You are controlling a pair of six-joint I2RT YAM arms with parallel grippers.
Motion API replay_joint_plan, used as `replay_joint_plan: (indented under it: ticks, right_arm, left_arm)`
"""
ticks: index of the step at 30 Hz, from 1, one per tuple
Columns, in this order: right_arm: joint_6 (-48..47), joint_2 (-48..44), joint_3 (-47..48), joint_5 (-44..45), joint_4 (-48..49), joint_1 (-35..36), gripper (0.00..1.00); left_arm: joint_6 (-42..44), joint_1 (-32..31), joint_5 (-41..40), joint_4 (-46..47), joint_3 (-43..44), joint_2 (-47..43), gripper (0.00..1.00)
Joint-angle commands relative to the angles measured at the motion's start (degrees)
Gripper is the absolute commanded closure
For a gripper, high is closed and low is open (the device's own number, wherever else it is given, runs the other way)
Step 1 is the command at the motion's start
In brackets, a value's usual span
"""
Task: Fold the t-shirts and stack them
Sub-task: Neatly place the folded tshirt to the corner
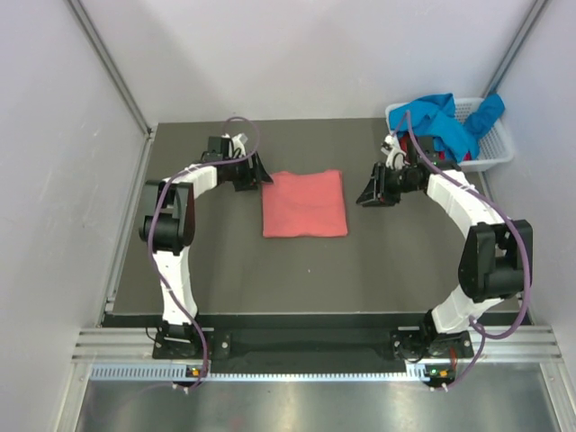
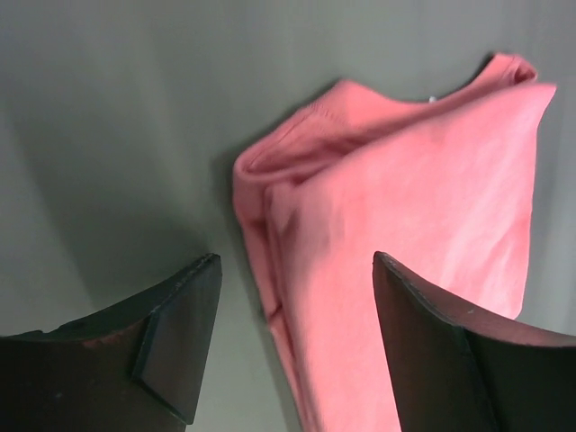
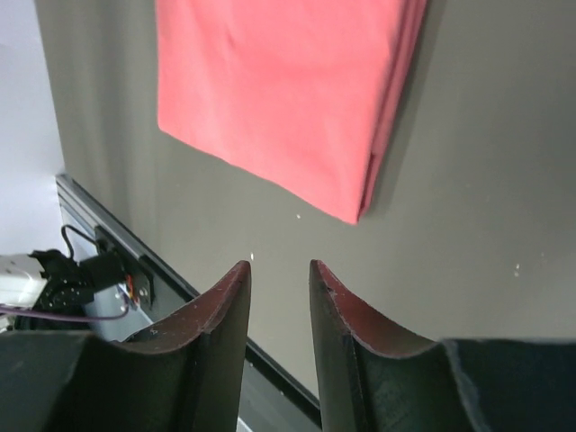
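Flanking the folded salmon-pink t-shirt [image 1: 305, 203], both empty: left pincer [image 2: 295, 261] wide apart, right pincer [image 3: 279, 265] narrowly parted.

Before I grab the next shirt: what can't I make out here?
- Top view: the blue t-shirt covers the white basket, so what lies beneath is hidden.
- Left wrist: the salmon-pink t-shirt is blurred, cut off at the bottom edge.
- Right wrist: the top edge cuts it off.

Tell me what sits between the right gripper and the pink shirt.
Only bare dark table. The top view shows an open strip between the right gripper and the folded salmon-pink t-shirt, and the right wrist view agrees.
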Motion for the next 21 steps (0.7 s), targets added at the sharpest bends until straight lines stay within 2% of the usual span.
replay_joint_plan:
  ticks: [1, 9, 12, 13, 14, 15, 16, 21]
  right_arm:
    - [-2.23, -4.02, -0.01, 0.29, 0.18, 0.34, 0.67]
    - [-2.58, -4.02, 0.43, -1.46, 1.23, 0.34, 0.68]
    - [-2.67, -3.94, 0.17, -1.64, 1.41, 0.34, 0.68]
    - [-2.58, -3.94, -0.18, -1.73, 1.41, 0.34, 0.69]
    - [-2.58, -4.2, -0.44, -1.73, 1.41, 0.34, 0.69]
    - [-2.5, -4.46, -0.88, -1.9, 1.49, 0.34, 0.69]
    - [-2.23, -4.73, -1.23, -1.82, 1.58, 0.43, 0.69]
    - [-0.39, -7.8, -4.31, -1.9, 1.93, 0.87, 0.71]
  left_arm:
    - [-1.27, -2.15, 0.16, 3.17, 1.03, 2.48, 0.27]
    - [-4.78, -4.79, -3.8, 0.62, -0.29, 4.41, 0.4]
    - [-5.13, -6.38, -6.07, -0.09, -0.21, 5.55, 0.5]
    - [-5.83, -6.46, -6.61, -0.52, -0.03, 6.51, 0.66]
    - [-6.19, -6.47, -6.87, -0.61, 0.06, 6.87, 0.74]
    - [-6.1, -6.55, -8.44, -0.7, 0.32, 7.22, 0.94]
    - [-5.84, -6.55, -9.5, -1.05, 0.67, 7.4, 1.0]
    - [0.64, -6.2, -18.19, -8.16, 4.45, 5.12, 1.0]
